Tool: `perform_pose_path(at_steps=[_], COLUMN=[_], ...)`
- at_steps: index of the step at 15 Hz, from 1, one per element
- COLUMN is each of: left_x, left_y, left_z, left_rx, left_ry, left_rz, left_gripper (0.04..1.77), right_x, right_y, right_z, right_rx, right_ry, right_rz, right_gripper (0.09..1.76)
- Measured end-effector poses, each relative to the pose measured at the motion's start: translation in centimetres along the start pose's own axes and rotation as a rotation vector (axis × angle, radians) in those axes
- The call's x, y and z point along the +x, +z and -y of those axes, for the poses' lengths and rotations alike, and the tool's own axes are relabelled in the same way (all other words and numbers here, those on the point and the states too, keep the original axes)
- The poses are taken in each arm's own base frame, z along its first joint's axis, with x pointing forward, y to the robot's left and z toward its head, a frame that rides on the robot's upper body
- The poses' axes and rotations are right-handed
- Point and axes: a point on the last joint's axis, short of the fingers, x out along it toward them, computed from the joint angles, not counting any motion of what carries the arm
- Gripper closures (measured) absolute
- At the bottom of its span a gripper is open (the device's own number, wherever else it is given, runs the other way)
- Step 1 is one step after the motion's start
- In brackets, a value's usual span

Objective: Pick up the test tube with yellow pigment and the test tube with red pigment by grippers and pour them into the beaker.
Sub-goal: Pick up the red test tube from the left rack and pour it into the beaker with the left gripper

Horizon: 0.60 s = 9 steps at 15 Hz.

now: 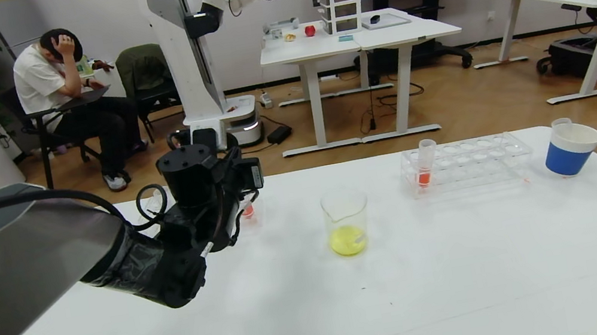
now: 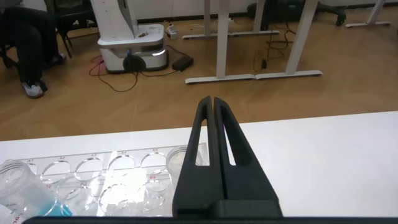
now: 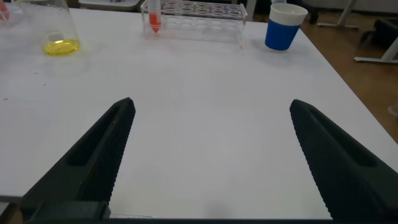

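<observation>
While the white table [image 1: 473,271] carries everything, the beaker [image 1: 347,223] stands mid-table, yellow liquid pooled in its bottom; it looks like rigid, breakable glass. The left gripper [image 2: 212,155] hovers over a clear rack [image 2: 112,180] at the table's far left, fingers pressed together on nothing. The right gripper [image 3: 211,158] hangs low over the near table, jaws spread wide and empty. The test tube with red pigment [image 1: 425,165] stands upright in the right rack [image 1: 465,164]: light, slick, fragile (best pinched gently just under its rim).
</observation>
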Motion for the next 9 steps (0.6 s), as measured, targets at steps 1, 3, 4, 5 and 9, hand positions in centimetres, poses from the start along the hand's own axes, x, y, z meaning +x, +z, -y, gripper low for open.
perform_pose_path(at_steps=[1, 3, 4, 5, 9], left_x=[-0.1, -0.3, -0.6, -0.9, -2.7], left_y=[-0.1, -0.4, -0.7, -1.0, -3.2], left_z=[0.1, 0.4, 0.4, 0.4, 0.4], left_rx=[-0.005, -0.011, -0.013, -0.014, -0.012], left_ry=[-0.003, -0.010, -0.011, -0.015, -0.012], left_rz=[0.009, 0.004, 0.005, 0.007, -0.016], left_gripper=[1.75, 1.67, 1.41, 1.03, 0.06], right_x=[0.0, 0.0, 0.0, 0.0, 0.0], right_y=[0.0, 0.0, 0.0, 0.0, 0.0], right_z=[0.0, 0.0, 0.0, 0.0, 0.0], right_rx=[0.000, 0.000, 0.000, 0.000, 0.000], right_ry=[0.000, 0.000, 0.000, 0.000, 0.000], right_rz=[0.000, 0.000, 0.000, 0.000, 0.000], right_gripper=[0.11, 0.11, 0.11, 0.11, 0.11])
